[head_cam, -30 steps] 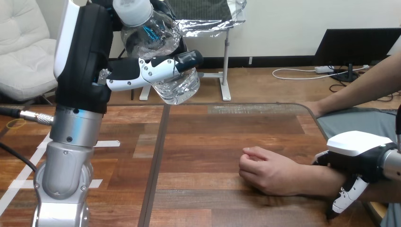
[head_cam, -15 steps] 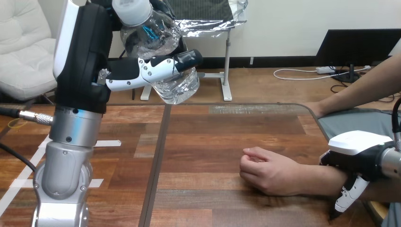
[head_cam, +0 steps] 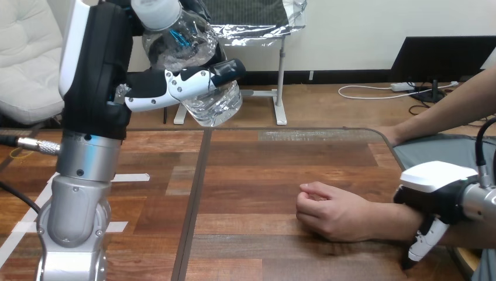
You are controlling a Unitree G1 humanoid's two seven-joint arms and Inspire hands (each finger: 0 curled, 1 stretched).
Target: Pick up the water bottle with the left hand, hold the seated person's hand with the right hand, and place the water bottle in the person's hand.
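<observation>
Aloft at eleven o'clock, left robot hand clamps the water bottle; right robot hand over the person's wrist, grip unclear. Next, likely: carry it toward four o'clock.

Bright, even indoor light. The table carries a soft pale sheen across its far half, no hard glare. There is a thin, soft-edged shadow close under the person's hand, so light falls from above. Small white highlights are scattered over the clear water bottle. The silver left forearm shows a broad gleam. The white shell of the right hand is very bright.
</observation>
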